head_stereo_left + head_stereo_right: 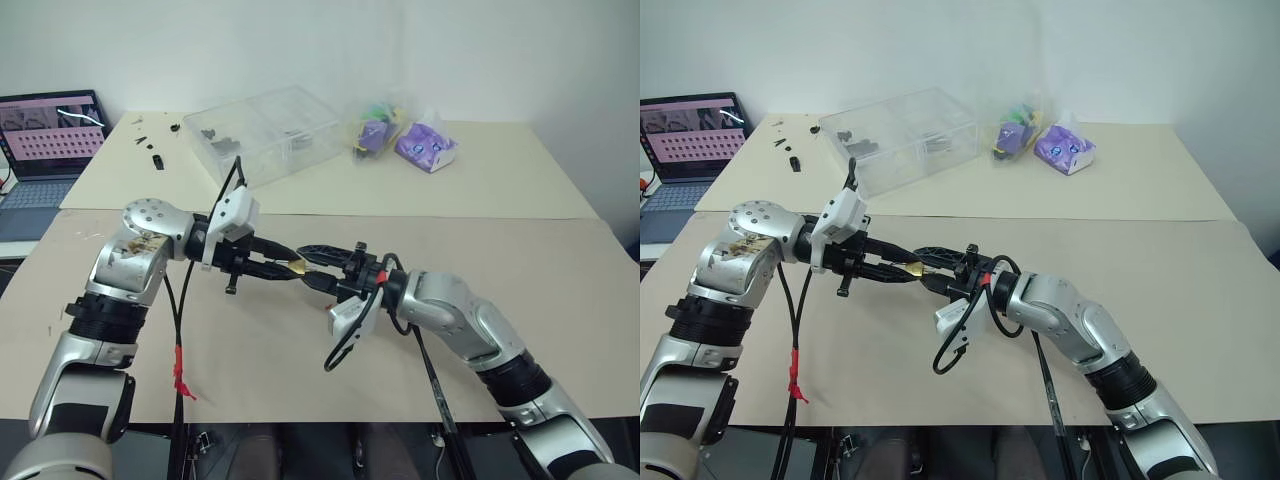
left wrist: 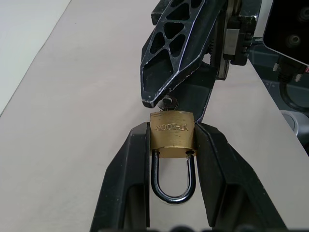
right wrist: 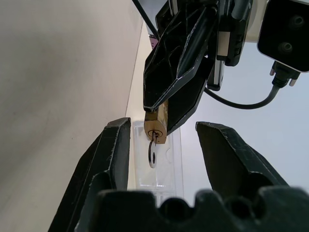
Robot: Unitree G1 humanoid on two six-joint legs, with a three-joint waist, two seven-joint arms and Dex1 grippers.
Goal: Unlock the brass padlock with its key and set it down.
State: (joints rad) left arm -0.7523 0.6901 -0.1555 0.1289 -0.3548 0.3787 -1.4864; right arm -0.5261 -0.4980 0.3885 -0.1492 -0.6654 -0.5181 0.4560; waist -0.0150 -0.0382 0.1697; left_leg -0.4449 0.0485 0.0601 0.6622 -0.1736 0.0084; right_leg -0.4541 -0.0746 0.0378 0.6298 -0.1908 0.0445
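while my left gripper (image 2: pixel 171 145) is clamped on the brass padlock (image 2: pixel 172 134) by the sides of its body, holding it in the air above the table, my right gripper (image 3: pixel 161 140) stands with its fingers spread to either side of the key (image 3: pixel 152 150) and touches nothing that i can see. the key already sits in the keyway on the lock's end face, its round bow hanging free, and the silver shackle has popped up from the body — already unlocked, i judge.

what worries me: the bow is thin and lies edge-on between the right fingers, so if i close a little off line the pads could slip past it or push it sideways. a sideways push could twist the lock in the left grip, which has only two smooth brass faces to hold — the lock might rotate or drop. turning too hard without gripping the bow squarely could pull the key out.

outward from the padlock, below it, the table (image 1: pixel 300 350) is covered in plain beige sheet. beyond the lock, farther from me, a clear plastic box (image 1: pixel 265 132) sits, and to its right some purple-and-yellow packets (image 1: pixel 405 138). far left of the lock an open laptop (image 1: pixel 45 150) glows, with a white wall behind it all.
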